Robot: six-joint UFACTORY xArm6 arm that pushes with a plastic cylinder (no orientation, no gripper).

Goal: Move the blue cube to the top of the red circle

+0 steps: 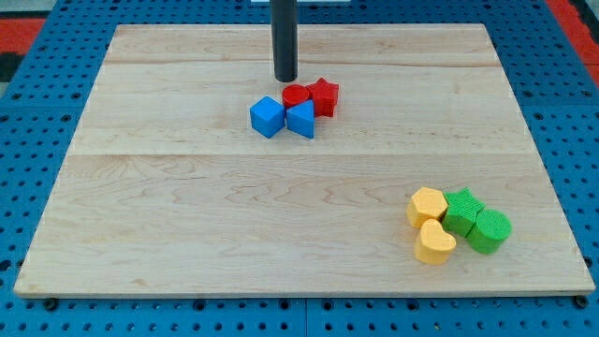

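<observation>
Nearest the view's bottom right sits an unrelated cluster: a yellow heart [434,242], a yellow hexagon-like block [427,206], and two green blocks [462,211] [490,231], all touching or nearly so and well apart from the work area.

Farther up, near the board's centre top, lies the working group. The blue cube [268,116] sits at the view's left of a blue triangular block [301,119], touching or just beside it. Behind these are the red circle [296,95] and, to its right, a red star [324,96].

The rod is upright, my tip [285,79] resting just above the red circle and up and right of the blue cube. There are no jaws on this arm; the rod holds nothing.

Judgement: the cube is lower left of the circle, not yet above it. A sound approach would bring the tip round to the cube's lower left, then push up and finally rightward, keeping clear of the blue triangular block and the circle so neither is dragged along.
</observation>
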